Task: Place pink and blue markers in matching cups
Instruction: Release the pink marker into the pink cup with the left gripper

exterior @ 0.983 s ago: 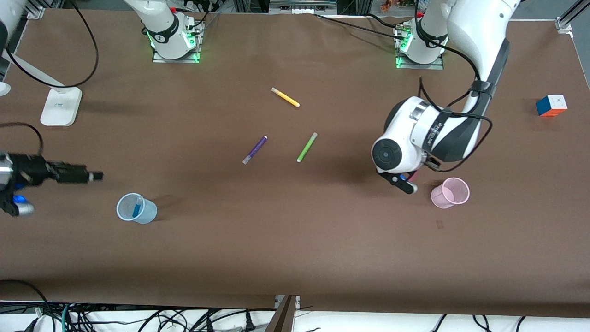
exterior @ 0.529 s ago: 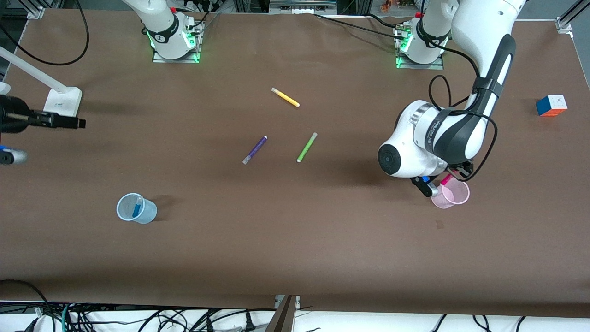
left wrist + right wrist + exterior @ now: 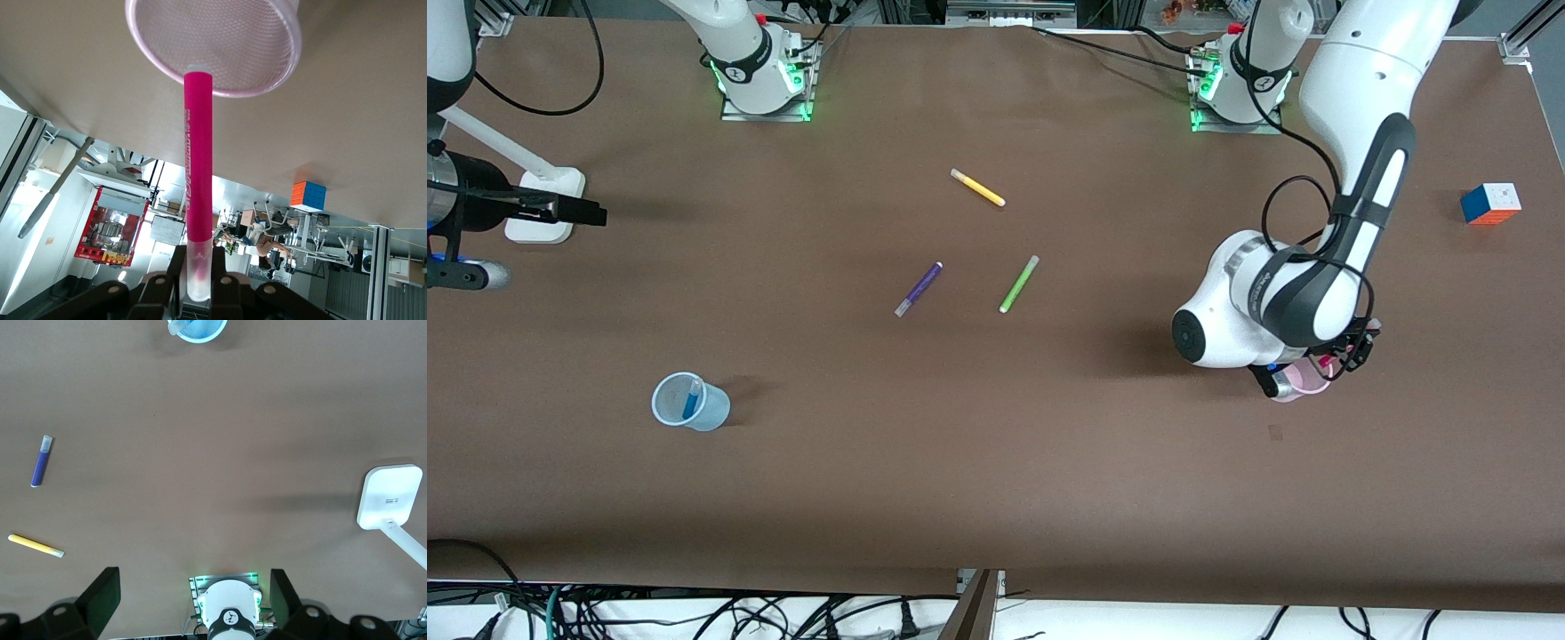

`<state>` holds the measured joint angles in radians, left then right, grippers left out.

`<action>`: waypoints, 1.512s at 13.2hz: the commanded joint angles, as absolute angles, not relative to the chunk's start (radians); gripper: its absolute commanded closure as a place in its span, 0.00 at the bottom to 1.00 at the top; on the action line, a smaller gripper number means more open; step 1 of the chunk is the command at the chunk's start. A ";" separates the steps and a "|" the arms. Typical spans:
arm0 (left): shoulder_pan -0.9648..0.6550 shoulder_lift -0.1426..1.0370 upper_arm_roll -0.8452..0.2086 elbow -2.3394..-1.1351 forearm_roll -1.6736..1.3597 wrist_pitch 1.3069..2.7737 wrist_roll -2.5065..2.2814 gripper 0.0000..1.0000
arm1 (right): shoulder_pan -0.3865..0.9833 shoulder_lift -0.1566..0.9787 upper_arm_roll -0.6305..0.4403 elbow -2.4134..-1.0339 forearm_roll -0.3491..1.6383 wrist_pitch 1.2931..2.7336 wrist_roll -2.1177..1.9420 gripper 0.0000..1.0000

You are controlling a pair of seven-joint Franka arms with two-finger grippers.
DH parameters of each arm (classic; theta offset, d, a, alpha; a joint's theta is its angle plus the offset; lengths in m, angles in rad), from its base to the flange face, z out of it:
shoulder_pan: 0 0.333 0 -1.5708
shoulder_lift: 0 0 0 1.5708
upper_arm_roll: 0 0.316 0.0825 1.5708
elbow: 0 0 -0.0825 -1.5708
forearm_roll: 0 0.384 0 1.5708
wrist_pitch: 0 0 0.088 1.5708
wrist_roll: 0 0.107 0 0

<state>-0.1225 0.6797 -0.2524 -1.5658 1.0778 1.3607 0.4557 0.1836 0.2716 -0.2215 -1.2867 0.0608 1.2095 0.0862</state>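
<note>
You have 1 of the 2 markers home already: the blue marker (image 3: 690, 400) stands inside the blue cup (image 3: 689, 403), which sits on the tabletop (image 3: 996, 480) toward the right arm's end, nearer the front camera than the purple marker (image 3: 919, 289). What remains is the pink marker (image 3: 197, 167). Your left end effector (image 3: 198, 283) is clamped on its pale cap end, and the wrist view shows the pink barrel pointing straight at the mouth of the pink cup (image 3: 213, 43). From the front view the left end effector (image 3: 1303, 373) hangs directly over that cup (image 3: 1307, 380), toward the left arm's end of the tabletop from the green marker (image 3: 1018, 284); the arm hides most of the cup, so whether the tip has crossed the rim is hard to say, though it looks close. Judging from this, only the lowering and release are left. Your right end effector (image 3: 193, 603) waits with its fingers spread wide and empty, above the tabletop's edge near the white lamp base (image 3: 544, 204).
</note>
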 commanded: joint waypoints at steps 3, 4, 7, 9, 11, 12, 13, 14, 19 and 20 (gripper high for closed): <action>-0.133 0.681 -0.255 -1.549 1.100 1.356 0.468 0.00 | 0.195 0.255 -0.218 -1.307 0.041 1.221 0.101 0.01; -0.133 0.681 -0.255 -1.549 1.100 1.358 0.468 0.00 | 0.202 0.253 -0.218 -1.307 0.040 1.221 0.103 0.01; -0.121 0.667 -0.256 -1.543 1.047 1.356 0.439 0.00 | 0.206 0.247 -0.218 -1.310 0.038 1.218 0.104 0.01; -0.110 0.666 -0.255 -1.459 0.906 1.347 0.394 0.00 | 0.203 0.206 -0.212 -1.360 0.035 1.248 0.104 0.01; -0.063 0.637 -0.253 -1.408 0.734 1.339 0.390 0.00 | 0.198 0.094 -0.201 -1.522 0.011 1.369 0.103 0.01; -0.031 0.624 -0.253 -1.395 0.648 1.339 0.390 0.00 | 0.190 0.063 -0.195 -1.569 0.011 1.411 0.101 0.01; 0.007 0.602 -0.253 -1.379 0.559 1.339 0.388 0.00 | 0.180 0.048 -0.190 -1.589 0.011 1.434 0.095 0.01; 0.050 0.579 -0.255 -1.364 0.472 1.339 0.390 0.00 | 0.151 0.038 -0.164 -1.598 0.011 1.442 0.088 0.01; 0.152 0.442 -0.255 -1.318 0.185 1.338 0.390 0.00 | 0.064 -0.037 -0.098 -1.649 0.020 1.483 0.084 0.01; 0.152 0.407 -0.255 -1.318 0.175 1.338 0.388 0.00 | 0.063 -0.047 -0.098 -1.661 0.020 1.509 0.080 0.01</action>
